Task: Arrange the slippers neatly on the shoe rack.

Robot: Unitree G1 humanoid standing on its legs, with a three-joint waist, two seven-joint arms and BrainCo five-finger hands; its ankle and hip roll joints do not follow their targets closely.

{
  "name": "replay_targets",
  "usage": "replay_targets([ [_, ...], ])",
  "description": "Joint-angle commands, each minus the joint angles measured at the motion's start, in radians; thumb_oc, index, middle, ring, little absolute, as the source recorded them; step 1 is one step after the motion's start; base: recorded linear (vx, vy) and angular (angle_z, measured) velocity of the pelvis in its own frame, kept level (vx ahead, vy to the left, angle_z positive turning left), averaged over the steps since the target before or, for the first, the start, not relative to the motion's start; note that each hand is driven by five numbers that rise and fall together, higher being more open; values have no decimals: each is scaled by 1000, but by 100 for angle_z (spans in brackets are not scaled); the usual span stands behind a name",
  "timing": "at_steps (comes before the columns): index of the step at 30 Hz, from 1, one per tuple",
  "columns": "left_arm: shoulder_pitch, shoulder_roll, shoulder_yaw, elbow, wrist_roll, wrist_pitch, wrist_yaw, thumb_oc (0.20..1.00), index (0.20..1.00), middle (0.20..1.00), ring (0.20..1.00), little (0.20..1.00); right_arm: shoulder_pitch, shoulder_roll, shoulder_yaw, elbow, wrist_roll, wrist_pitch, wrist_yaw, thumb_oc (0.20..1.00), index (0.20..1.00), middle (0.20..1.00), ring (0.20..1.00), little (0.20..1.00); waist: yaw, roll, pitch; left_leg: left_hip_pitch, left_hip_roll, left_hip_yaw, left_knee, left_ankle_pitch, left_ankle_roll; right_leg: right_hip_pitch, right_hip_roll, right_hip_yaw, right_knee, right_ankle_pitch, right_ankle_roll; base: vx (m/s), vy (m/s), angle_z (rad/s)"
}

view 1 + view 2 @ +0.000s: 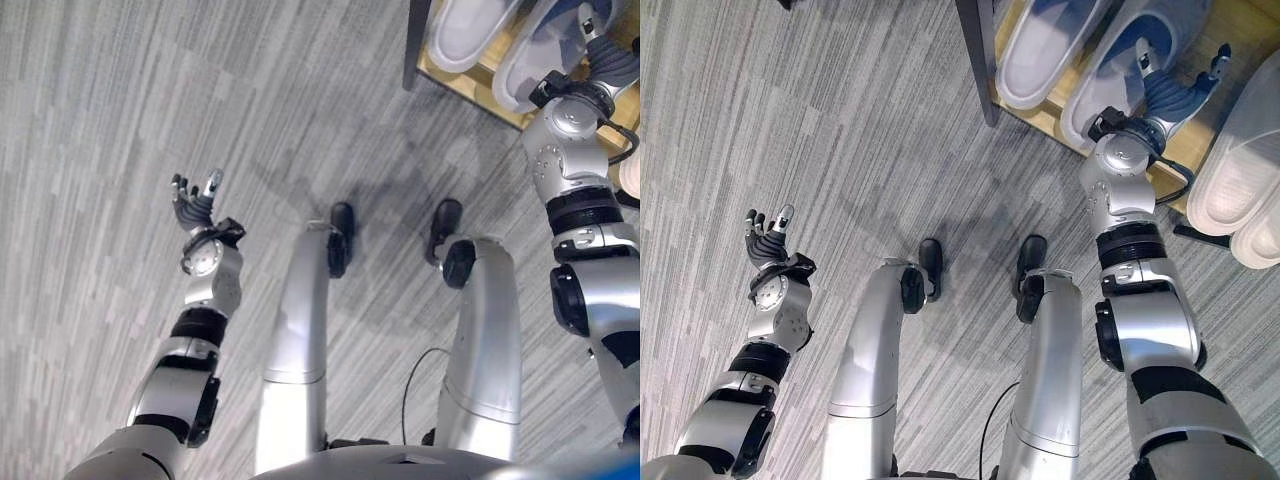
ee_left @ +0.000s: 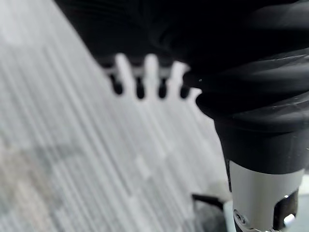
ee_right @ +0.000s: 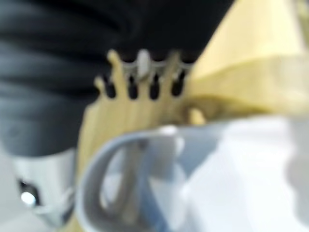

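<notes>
Right hand (image 1: 1175, 95) out over the shoe rack (image 1: 1230, 30), fingers straight and spread, holding nothing. Just under it, one pale blue slipper (image 1: 1110, 75), touching or nearly so, hard to tell. Long way of that slipper: from 7 up to 1 o'clock. At 10 o'clock, close beside, a second pale blue slipper (image 1: 1040, 50). At 4 o'clock, a white pair (image 1: 1240, 185). Dark rack post (image 1: 978, 55) further off at 9 o'clock. Left hand (image 1: 768, 240) far away over the carpet (image 1: 840, 130), fingers loose, empty. Nothing in the way.
</notes>
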Motion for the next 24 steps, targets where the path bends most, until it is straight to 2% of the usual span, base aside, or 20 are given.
replay_targets([
  [1, 22, 4, 41, 39, 14, -47, 39, 1000, 1000, 1000, 1000, 1000, 36, 18, 25, -53, 43, -87, -8, 1000, 1000, 1000, 1000, 1000, 4, -3, -49, 3, -21, -103, -86, -10, -16, 109, 1, 40, 30, -104, 25, 0, 0, 0],
  [6, 19, 6, 48, 36, 16, -52, 47, 1000, 1000, 1000, 1000, 1000, -19, -10, 62, -22, 26, -68, 9, 1000, 1000, 1000, 1000, 1000, 13, -5, -49, 3, -24, -109, -90, -4, -18, 105, -3, 45, 38, -102, 30, 10, -21, 3],
  [13, 26, 10, 31, 37, 20, -52, 41, 1000, 1000, 1000, 1000, 1000, -83, -47, 76, 30, 62, -80, 24, 1000, 1000, 1000, 1000, 1000, 24, 1, -46, 3, -26, -111, -90, -3, -19, 102, -10, 50, 45, -106, 32, 19, -11, 5],
  [24, 25, 7, 36, 18, 43, -68, 35, 1000, 1000, 1000, 1000, 1000, -25, -66, 45, 30, 36, -86, 40, 1000, 1000, 1000, 1000, 1000, 21, 4, -71, 3, -33, -121, -134, 21, -24, 118, -10, 29, -3, -100, 35, -5, 5, 1],
])
